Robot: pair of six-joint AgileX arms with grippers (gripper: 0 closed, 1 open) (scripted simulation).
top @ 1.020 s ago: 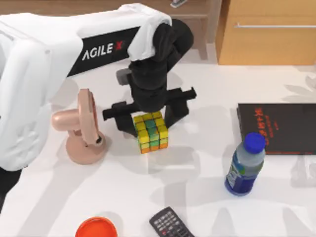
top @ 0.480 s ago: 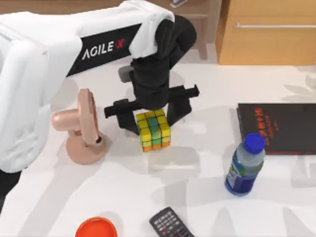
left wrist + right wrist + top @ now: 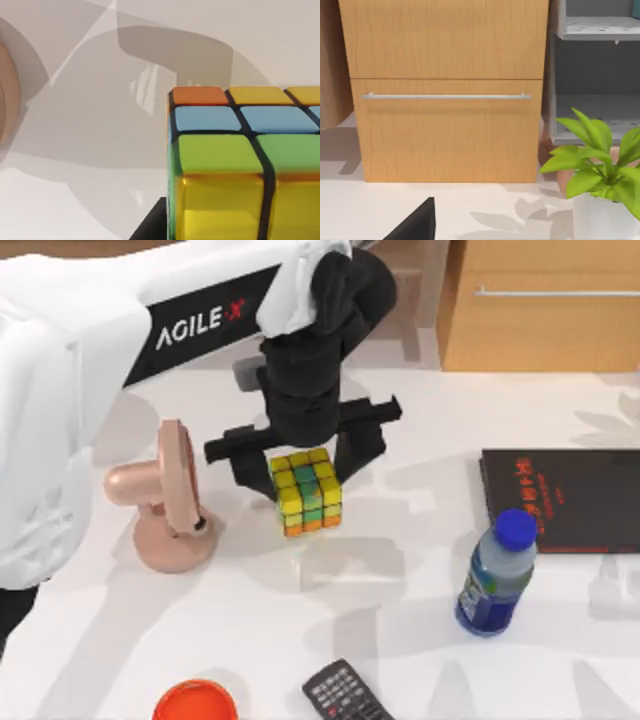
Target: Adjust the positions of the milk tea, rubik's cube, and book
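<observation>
The rubik's cube (image 3: 308, 492), with yellow, green and orange squares, hangs a little above the white table (image 3: 250, 620) near its middle. My left gripper (image 3: 304, 472) is shut on it, one black finger on each side, and the arm reaches in from the upper left. In the left wrist view the cube (image 3: 240, 165) is very close, with its shadow on the table behind it. A dark fingertip (image 3: 415, 225) of my right gripper shows in the right wrist view, facing a wooden cabinet. The milk tea is out of view.
A pink desk fan (image 3: 165, 500) stands just left of the cube. A thin black book with red lettering (image 3: 565, 500) lies at the right, with a blue-capped bottle (image 3: 497, 575) in front of it. A remote (image 3: 345, 695) and a flat orange disc (image 3: 195, 702) sit at the front edge.
My left gripper has risen slightly with the rubik's cube in it, and the cube now sits a little higher in the top view. Everything else is unmoved.
</observation>
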